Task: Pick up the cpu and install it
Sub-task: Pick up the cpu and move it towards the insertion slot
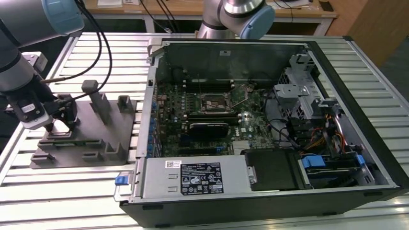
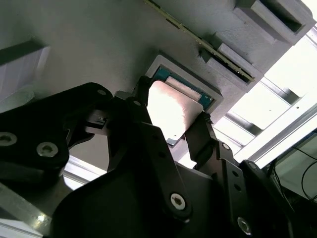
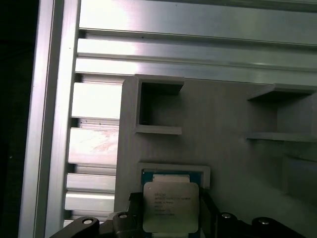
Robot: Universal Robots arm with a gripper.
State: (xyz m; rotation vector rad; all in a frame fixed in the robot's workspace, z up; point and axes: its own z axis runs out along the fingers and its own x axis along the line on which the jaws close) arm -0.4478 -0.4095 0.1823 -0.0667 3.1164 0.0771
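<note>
Finding: the tool (image 1: 56,125) is down on the grey moulded tray (image 1: 96,139) at the exterior view's left. The tray sits on the slatted tabletop (image 1: 76,187), beside the open computer case (image 1: 357,96). In both wrist views the cpu (image 2: 172,111) lies at its shallow square recess (image 3: 173,167) near the tray's edge, pale metal top up. The black fingers (image 2: 141,106) stand against two opposite sides of it. I judge the tool to be pinching the chip by those sides. I cannot tell whether the chip has cleared the recess floor. Handling assessment: I take it as a light, stiff plate that will not flex in the grip. The smooth metal lid and thin edges give little purchase, so it could slip or cock if the hold is off-centre. I rate it fragile on the underside, where the contacts would be. Hold belongs on the side edges at mid-length, as now, never on the faces. The dark framed socket (image 1: 214,101) on the green motherboard (image 1: 255,124) is well apart from the chip, inside the case.
</note>
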